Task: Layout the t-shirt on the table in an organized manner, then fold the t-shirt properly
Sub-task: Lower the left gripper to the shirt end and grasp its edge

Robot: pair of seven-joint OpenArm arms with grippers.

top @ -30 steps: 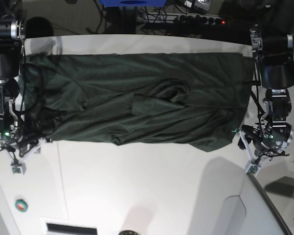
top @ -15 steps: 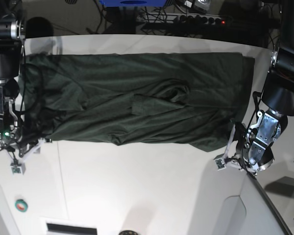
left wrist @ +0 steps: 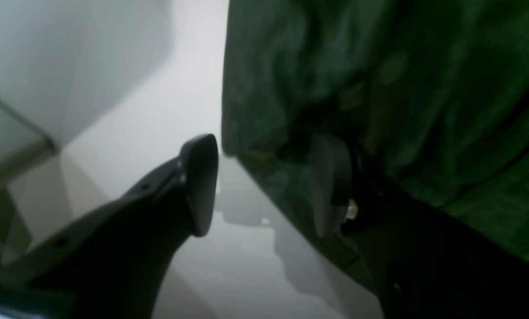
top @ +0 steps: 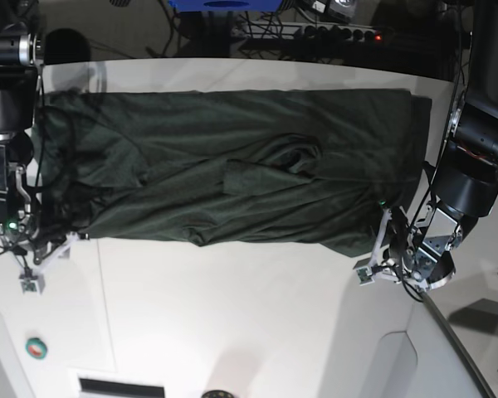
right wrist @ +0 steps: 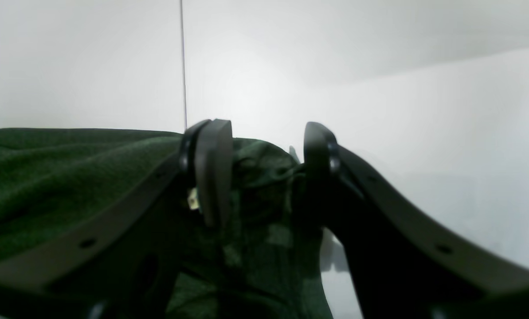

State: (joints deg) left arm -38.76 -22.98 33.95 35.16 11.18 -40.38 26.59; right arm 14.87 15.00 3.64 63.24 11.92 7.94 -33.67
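T-shirt (top: 232,162) lying rumpled across table (top: 232,315); no readable writing.

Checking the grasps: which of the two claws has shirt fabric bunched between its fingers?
The right claw: t-shirt fabric bunches between its fingers. The left claw straddles only the shirt's edge, one finger over bare table.

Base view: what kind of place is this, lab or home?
Likely a robotics lab bench. Two arms flank a white table bearing one t-shirt; cables and a lit power strip lie behind, and a round button sits at the table's corner.
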